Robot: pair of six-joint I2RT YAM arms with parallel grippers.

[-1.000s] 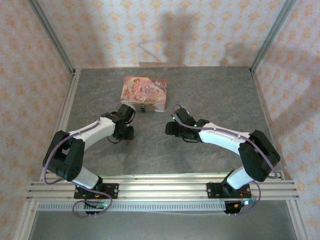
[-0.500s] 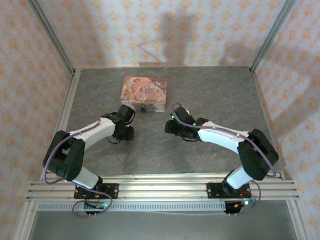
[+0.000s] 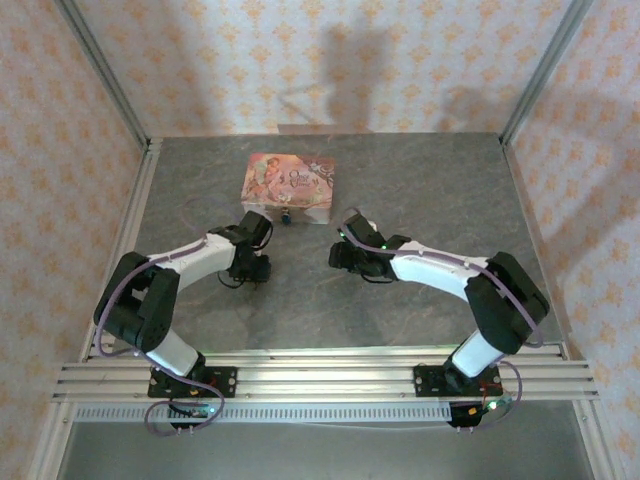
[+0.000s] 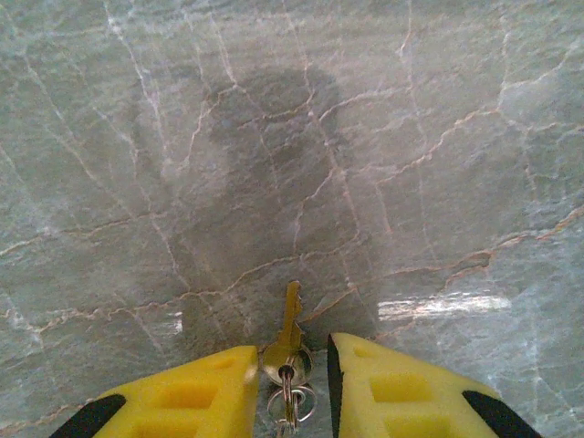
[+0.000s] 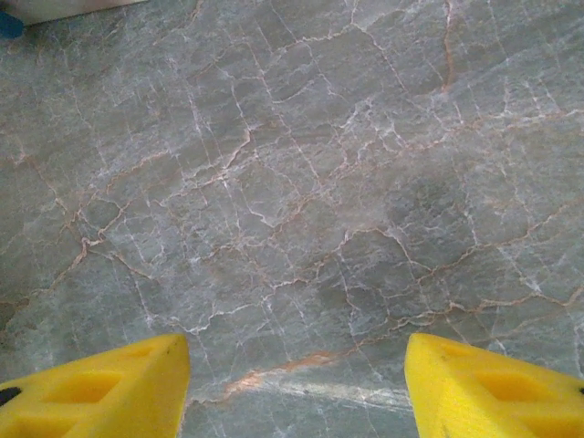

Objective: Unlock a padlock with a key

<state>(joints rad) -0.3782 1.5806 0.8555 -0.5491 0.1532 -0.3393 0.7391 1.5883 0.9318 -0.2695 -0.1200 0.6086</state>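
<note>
The key (image 4: 290,319) is small and pale brass, lying flat on the marble table with its blade pointing away and a wire ring (image 4: 292,401) on its head. My left gripper (image 4: 292,365) is down over it, its yellow fingers on either side of the head. The left finger is against the head and a narrow gap remains on the right. The tiny dark bluish padlock (image 3: 286,217) hangs at the front of the pink tin box (image 3: 290,182), beyond both grippers. My right gripper (image 5: 297,365) stands wide open over bare table, with nothing between its fingers.
Both arms reach inward in the top view, with the left gripper (image 3: 260,270) and right gripper (image 3: 340,257) about a hand's width apart. Patterned walls and metal rails (image 3: 135,205) enclose the table. A blue speck (image 5: 7,25) sits in the right wrist view's top-left corner.
The left gripper's jaws have narrowed. The left arm has drawn in slightly and the right gripper has edged a little left. The box and padlock have not moved.
</note>
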